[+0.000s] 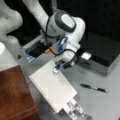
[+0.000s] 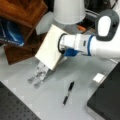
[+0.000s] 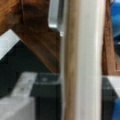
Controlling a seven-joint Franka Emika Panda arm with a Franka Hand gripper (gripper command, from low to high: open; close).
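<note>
One tool [image 1: 56, 68] clamps a white notebook [image 1: 53, 86]; no writing is legible.

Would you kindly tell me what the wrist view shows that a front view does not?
Only the wrist view shows the notebook's edge close up, filling the frame between the gripper's fingers. Only a front view shows the pen on the grey table, the black box, and the gripper at the notebook's upper end. Both share the notebook and the brown wooden surface.

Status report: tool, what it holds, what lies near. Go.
Tool shut on notebook, edge-on in wrist view. Notebook tilted, lower end on metal clips. Pen on table, apart. Wooden box beside.
</note>
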